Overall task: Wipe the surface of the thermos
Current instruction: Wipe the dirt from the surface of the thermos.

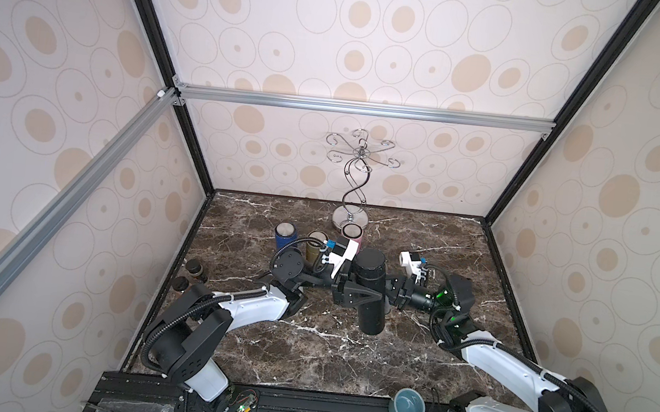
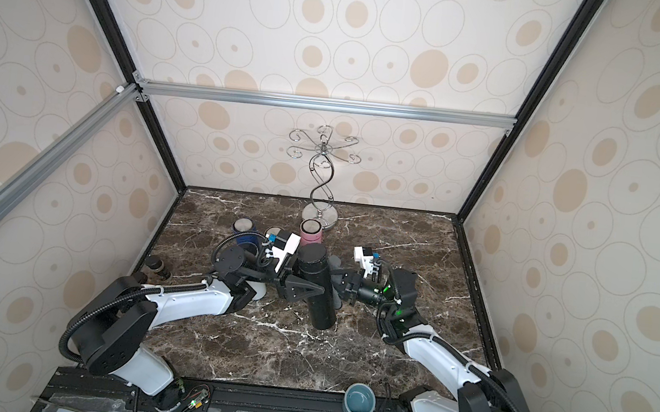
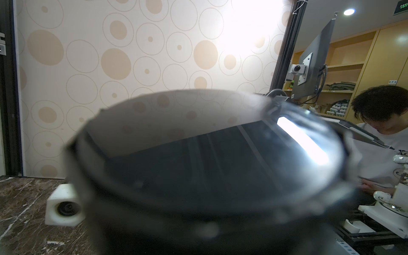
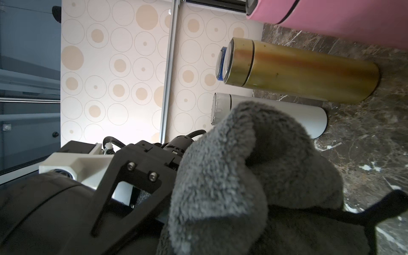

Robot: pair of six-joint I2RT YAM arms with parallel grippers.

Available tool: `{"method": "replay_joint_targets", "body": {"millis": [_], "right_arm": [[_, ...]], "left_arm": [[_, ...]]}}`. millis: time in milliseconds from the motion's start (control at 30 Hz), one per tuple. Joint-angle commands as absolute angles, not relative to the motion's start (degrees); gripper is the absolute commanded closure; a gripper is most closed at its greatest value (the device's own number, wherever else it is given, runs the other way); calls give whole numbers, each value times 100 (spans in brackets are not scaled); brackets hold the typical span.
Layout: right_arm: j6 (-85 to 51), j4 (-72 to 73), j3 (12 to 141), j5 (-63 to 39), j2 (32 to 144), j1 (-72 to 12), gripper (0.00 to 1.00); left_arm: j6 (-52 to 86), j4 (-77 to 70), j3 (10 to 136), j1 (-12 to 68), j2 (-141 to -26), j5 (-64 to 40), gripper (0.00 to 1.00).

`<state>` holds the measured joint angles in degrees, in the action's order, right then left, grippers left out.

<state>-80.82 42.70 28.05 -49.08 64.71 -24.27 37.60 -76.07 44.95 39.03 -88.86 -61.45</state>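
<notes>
Left hand (image 1: 358,290) grips thermos (image 1: 367,317), right hand (image 1: 396,293) cloth (image 4: 231,176); sign (image 3: 400,7) unreadable.

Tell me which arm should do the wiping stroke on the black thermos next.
Right. The right pincer grips the gray cloth beside the black thermos; the left pincer is busy clamping that thermos.

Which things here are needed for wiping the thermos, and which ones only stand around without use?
For the job: black thermos, gripped by the left tool; grey cloth, in the right tool.

Just standing by: blue thermos, gold thermos, pink thermos, white thermos, metal hook stand, teal cup, dark jars.
</notes>
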Motion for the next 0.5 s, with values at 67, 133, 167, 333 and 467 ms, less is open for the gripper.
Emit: {"method": "replay_joint_targets", "body": {"millis": [67, 133, 167, 333, 467], "right_arm": [[-7368, 2681, 3130, -5004, 5340, -2421, 100], [-6637, 1481, 3560, -4736, 4987, -2417, 100], [-6257, 932, 3799, -4593, 4847, -2409, 100], [-5311, -331, 4665, -3940, 4558, -2391, 100], [-5402, 51, 5006, -4079, 4715, -2396, 100]], "left_arm": [[3173, -7523, 4771, 3749, -8772, -5315, 100], [3114, -7455, 4746, 3749, -8796, -5237, 100], [3094, -7419, 4731, 3752, -8806, -5214, 100], [2793, -7024, 4682, 3751, -8809, -4943, 100], [2521, -6672, 4633, 3756, -8807, -4645, 100]]}}
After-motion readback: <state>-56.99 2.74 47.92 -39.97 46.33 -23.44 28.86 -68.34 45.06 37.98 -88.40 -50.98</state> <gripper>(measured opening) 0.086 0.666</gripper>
